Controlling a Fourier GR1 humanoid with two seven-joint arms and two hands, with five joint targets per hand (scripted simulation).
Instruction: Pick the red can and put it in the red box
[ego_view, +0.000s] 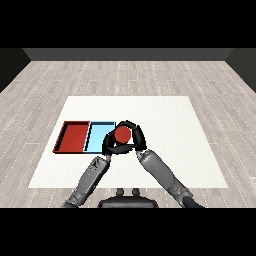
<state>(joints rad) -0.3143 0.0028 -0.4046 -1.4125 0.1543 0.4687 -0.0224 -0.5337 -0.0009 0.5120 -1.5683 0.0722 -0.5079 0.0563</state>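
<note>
Right hand: fingers curled around the red can, wrapping it from the top and the right side, so it is grasping the can. Left hand: fingers also curled in against the can from the left and below; it looks clamped on the same can, though the two black hands overlap and I can't separate every finger.

The can sits between the two hands, just right of the light blue tray, at or over its right edge. I can't tell whether it is lifted or resting on the surface. Only the can's red top face shows; the hands hide the rest.

The can is not in the red tray. The red tray is the left one and the light blue tray lies touching its right side, both flat on the white surface toward its left half. Both tray floors that show are bare.

The grey forearms come in from the lower corners and converge on the can: left forearm rising up and right, right forearm rising up and left. The surface sits on a grey plank floor.
</note>
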